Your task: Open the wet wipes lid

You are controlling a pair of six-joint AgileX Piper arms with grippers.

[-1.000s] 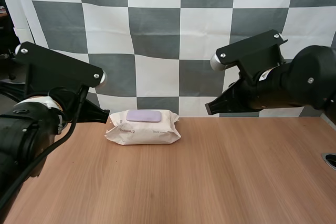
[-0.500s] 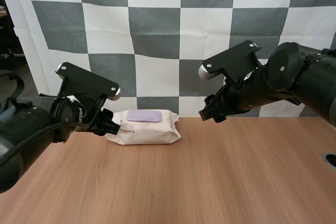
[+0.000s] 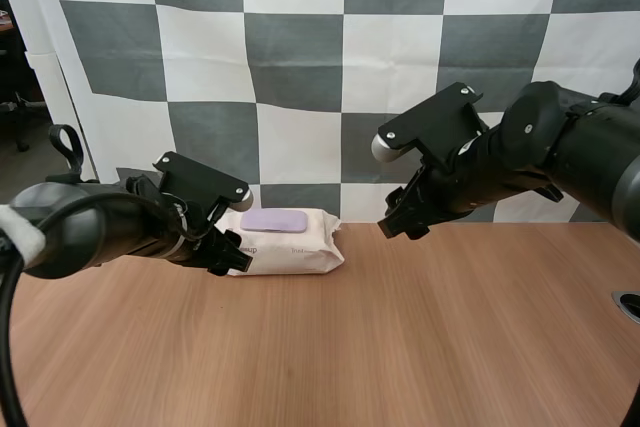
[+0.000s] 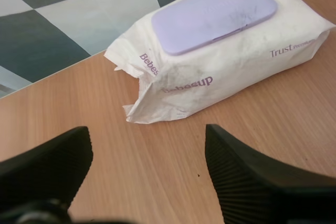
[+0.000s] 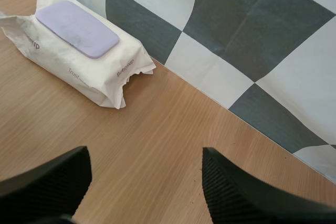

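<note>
One pack of wet wipes (image 3: pixel 283 245) lies near the far edge of the one wooden table (image 3: pixel 400 347), and it carries one lilac lid (image 3: pixel 273 220). There are two grippers, the left gripper (image 4: pixel 146 142) and the right gripper (image 5: pixel 144 156), each with two black fingers (image 4: pixel 247 177).

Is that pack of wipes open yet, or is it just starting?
Just starting. Nothing looks done: the purple lid lies flat and shut on the wipes pack. In hand: the left claw is open just short of the pack's end, the right claw open, off to its other side. To do: lifting the lid.
</note>
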